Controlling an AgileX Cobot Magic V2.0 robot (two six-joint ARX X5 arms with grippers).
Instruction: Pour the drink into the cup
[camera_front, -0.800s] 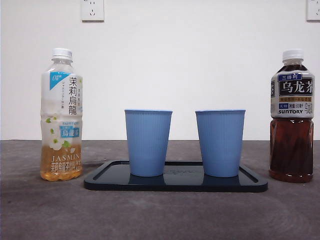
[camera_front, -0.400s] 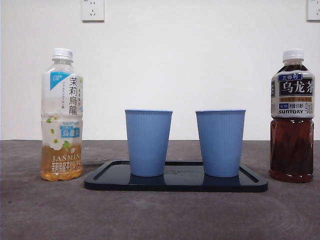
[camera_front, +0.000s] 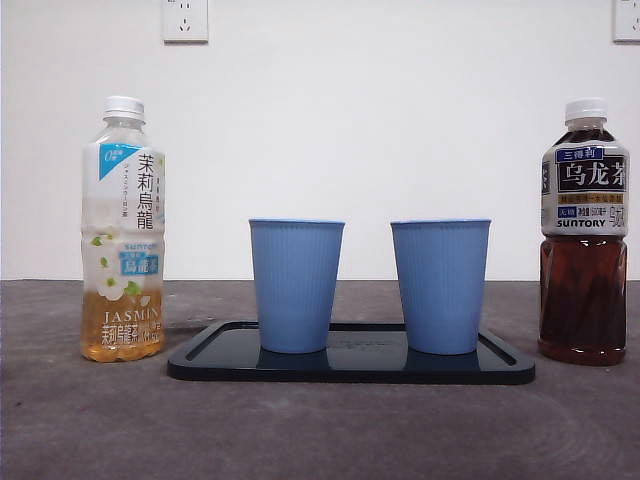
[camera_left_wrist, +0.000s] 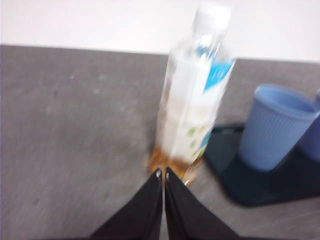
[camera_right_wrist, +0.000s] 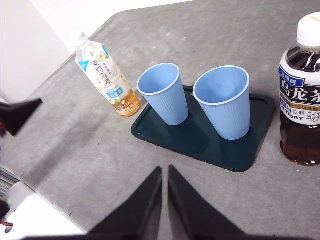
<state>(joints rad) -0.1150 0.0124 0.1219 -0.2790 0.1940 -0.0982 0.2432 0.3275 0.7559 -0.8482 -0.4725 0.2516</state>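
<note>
Jasmine tea bottle (camera_front: 123, 230) stands upright at far left of the table (camera_front: 320, 430), white cap on, pale amber liquid only in the bottom part, well apart from the tray. Left gripper (camera_left_wrist: 163, 175) shows in its wrist view, jaws pressed together with no gap, empty, tips pointing at the base of the jasmine bottle (camera_left_wrist: 192, 100) but not touching it; that view is blurred. Right of that bottle, a dark tray (camera_front: 350, 372) lies flat at table centre, carrying two blue ribbed cups. Left cup (camera_front: 296, 285) stands upright on the left half of the tray, right cup (camera_front: 441, 286) upright on the right half, a clear gap between them; from the right wrist view both cups (camera_right_wrist: 163, 94) (camera_right_wrist: 223, 102) look empty inside. Dark oolong bottle (camera_front: 585, 235) stands upright at far right, off the tray, white cap on, mostly full of dark brown tea. Right gripper (camera_right_wrist: 165, 172) sits high over the near side of the table, jaws nearly touching with just a thin slit, holding nothing, well apart from tray (camera_right_wrist: 200, 137) and bottles. A black tip (camera_right_wrist: 20, 114) of the other arm shows at that view's edge near the jasmine bottle (camera_right_wrist: 105, 75). Neither arm appears in the front view.
</note>
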